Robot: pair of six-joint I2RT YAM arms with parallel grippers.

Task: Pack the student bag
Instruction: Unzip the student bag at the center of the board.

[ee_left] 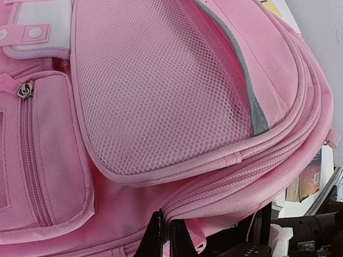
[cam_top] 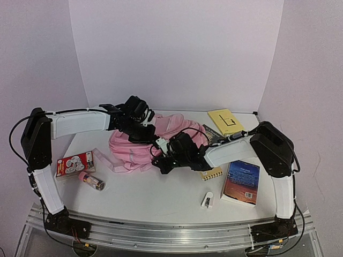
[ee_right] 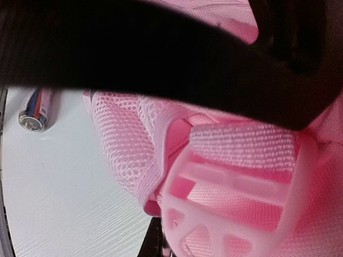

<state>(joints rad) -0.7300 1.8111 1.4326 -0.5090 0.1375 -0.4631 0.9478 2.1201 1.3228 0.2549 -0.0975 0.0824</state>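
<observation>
The student bag (cam_top: 131,151) lies slumped in the middle of the white table (cam_top: 161,194), slightly toward the far side, and both grippers meet it there. The left gripper (ee_left: 165,230) is over the bag's middle. In the left wrist view its two dark fingers stand pressed together right where the long zip seam (ee_left: 241,176) runs down to them, below the mesh pocket (ee_left: 161,91) with its grey trim (ee_left: 247,93). The jaws are closed, but whether a fold of fabric or a zip pull is caught between them cannot be told. The right gripper (ee_right: 155,243) is at the bag's near right edge, its fingertips closed and buried in pink mesh. A pale pink plastic buckle (ee_right: 236,198) on a webbing strap sits just beside them, close to the lens. Whether this gripper pinches the mesh cannot be told either.

The left arm rises from its base at the near left, bends at a high elbow, and stretches its white forearm rightward over the table to the bag. The right arm mirrors it, rising at the near right and reaching left and low.

A red-and-white packet (cam_top: 75,163) and a small tube (cam_top: 92,181) lie left of the bag. A yellow pad (cam_top: 225,120) is at the far right, and a spiral notebook (cam_top: 212,173) and a blue-and-orange book (cam_top: 241,182) lie near right. A small white object (cam_top: 207,201) lies nearest.
</observation>
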